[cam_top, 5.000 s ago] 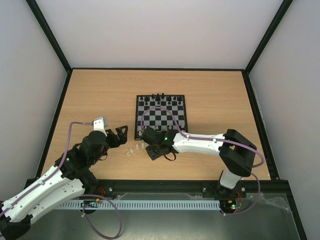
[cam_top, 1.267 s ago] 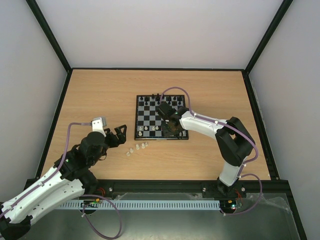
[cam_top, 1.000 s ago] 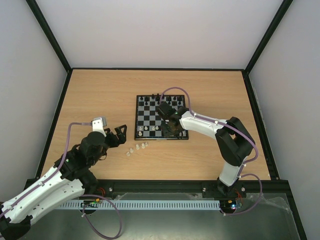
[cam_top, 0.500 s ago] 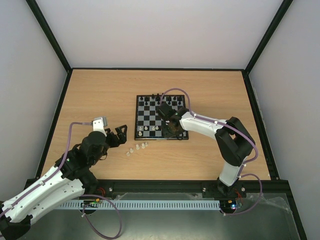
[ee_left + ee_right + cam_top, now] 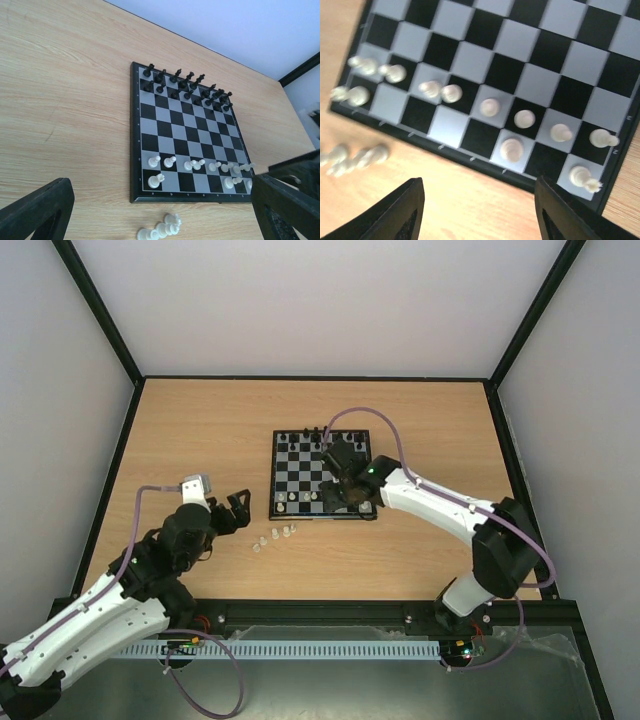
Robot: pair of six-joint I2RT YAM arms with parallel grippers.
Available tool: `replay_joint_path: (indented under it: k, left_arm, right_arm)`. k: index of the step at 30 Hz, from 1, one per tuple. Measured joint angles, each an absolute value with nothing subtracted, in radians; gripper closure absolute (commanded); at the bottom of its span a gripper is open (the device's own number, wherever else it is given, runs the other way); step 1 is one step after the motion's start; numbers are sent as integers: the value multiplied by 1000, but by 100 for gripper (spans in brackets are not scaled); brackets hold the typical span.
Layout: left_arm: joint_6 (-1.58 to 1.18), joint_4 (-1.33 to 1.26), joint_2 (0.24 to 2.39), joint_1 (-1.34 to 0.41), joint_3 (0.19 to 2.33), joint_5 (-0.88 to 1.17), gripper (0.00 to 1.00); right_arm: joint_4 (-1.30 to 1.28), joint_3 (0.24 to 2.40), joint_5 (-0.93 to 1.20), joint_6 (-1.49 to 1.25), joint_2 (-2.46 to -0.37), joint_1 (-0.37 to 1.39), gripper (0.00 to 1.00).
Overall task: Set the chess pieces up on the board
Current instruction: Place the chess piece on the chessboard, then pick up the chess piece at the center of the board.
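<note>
Two tools, both released and empty: we see the right tool (image 5: 477, 182) hang above the board's (image 5: 520, 85) near edge, where whitish, translucent chess pieces (image 5: 512, 148) stand in two rows; a few lie on the tabletop (image 5: 470, 220) near the left tool (image 5: 161, 184).

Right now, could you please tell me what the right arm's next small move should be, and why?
Probably lift the right end effector clear of the board and swing toward the loose white pieces on the table: its jaws stand open and empty, and several near-row squares are unfilled.
</note>
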State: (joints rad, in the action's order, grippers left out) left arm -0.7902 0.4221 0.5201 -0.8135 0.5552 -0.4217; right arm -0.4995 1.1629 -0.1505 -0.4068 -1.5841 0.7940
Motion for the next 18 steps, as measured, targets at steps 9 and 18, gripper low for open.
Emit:
replay_joint_path:
  k: [9, 18]
  left_arm:
    - [-817, 485, 410, -813, 568, -454, 1]
    - [-829, 506, 347, -813, 583, -447, 1]
  right_arm:
    - [-495, 1185, -93, -429, -1586, 999, 46]
    - [-495, 1296, -91, -447, -1738, 1084, 52]
